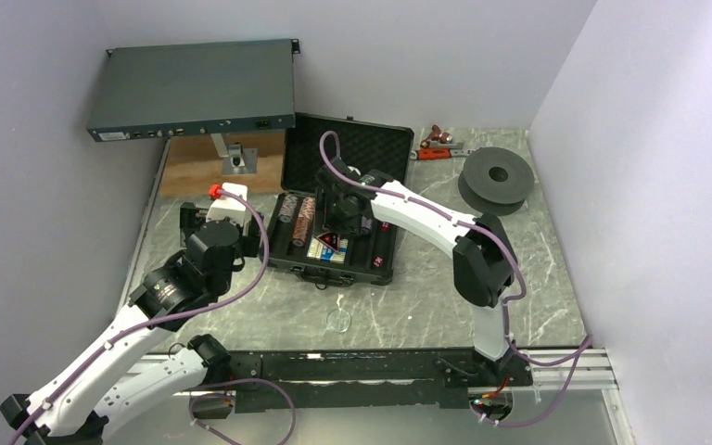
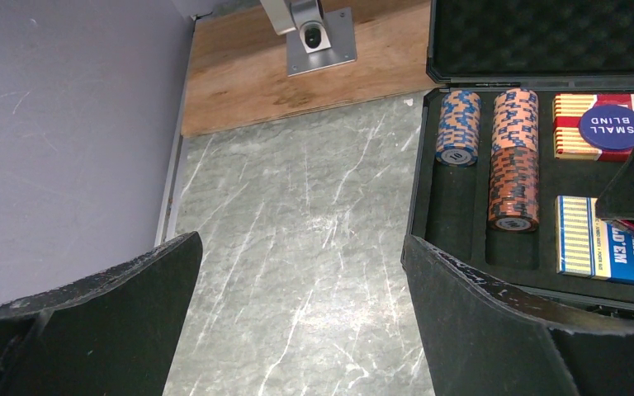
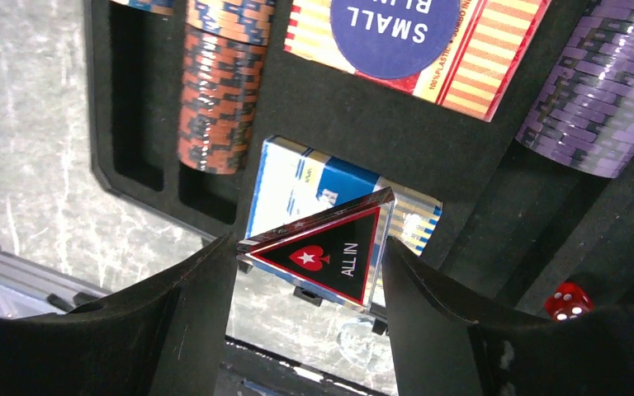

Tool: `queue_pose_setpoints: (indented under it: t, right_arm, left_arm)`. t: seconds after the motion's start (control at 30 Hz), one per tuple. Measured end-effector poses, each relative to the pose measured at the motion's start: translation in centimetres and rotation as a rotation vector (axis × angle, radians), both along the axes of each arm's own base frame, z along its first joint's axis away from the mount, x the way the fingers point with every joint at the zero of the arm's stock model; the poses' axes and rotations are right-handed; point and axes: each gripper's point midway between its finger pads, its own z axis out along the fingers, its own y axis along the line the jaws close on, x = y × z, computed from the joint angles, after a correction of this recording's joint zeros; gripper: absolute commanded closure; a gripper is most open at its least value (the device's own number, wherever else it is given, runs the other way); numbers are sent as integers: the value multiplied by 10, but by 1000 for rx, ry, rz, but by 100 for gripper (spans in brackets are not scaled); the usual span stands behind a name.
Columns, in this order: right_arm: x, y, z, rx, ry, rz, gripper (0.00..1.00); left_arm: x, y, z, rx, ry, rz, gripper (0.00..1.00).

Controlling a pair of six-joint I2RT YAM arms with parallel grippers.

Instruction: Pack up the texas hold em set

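The triangular marker is clamped in the right gripper over the case, apparently for stowing; the left gripper is spread wide, empty.

From above, my right hand blocks the middle of the case. Down at the wrist, the marker covers much of the blue deck. The blue disc runs off the top edge, and the red die only half peeks out behind that hand.

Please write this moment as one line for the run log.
left gripper: open, over table beside case | right gripper: shut on marker, over blue deck | case: open
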Motion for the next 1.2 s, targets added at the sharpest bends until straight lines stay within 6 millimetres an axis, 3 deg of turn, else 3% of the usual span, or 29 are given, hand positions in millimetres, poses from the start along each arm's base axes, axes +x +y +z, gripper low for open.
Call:
queue_pose_setpoints:
  t: [0.2, 0.7, 1.2]
  right_arm:
    - [-2, -3, -20, -45, 41, -7, 100]
    - [-3, -2, -22, -42, 46, -9, 98]
    - [-4, 5, -24, 29, 31, -26, 31]
  left_arm:
    - [0, 0, 0, -2, -2, 2, 0]
    - [1, 0, 0, -4, 1, -3, 0]
    - [0, -1, 1, -11, -1, -7, 0]
